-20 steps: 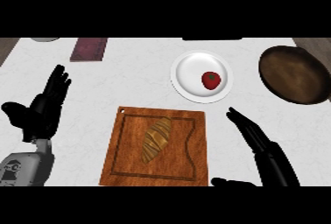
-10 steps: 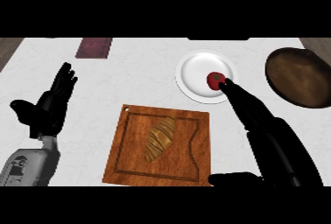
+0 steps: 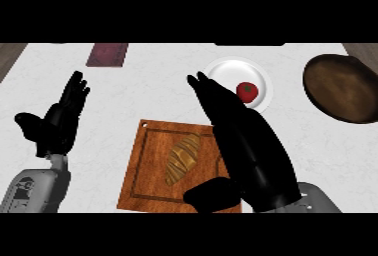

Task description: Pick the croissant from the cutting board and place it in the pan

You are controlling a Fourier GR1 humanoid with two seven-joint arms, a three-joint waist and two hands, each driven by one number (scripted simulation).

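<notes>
Head view — right hand [image 3: 244, 145] now over cutting board [image 3: 151, 165], beside croissant [image 3: 184, 157]

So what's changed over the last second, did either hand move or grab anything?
The right hand swung left, from beside the cutting board to over its right part, fingers straight, holding nothing. The croissant lies on the board as before, and the left hand rests open at the left.

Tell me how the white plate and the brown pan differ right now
The white plate is pale and holds a red fruit; the pan is dark brown and holds nothing. The plate lies nearer the cutting board, partly behind the right hand; the pan sits farther right, cut by the view's edge. Both are round and rest on the counter.
</notes>
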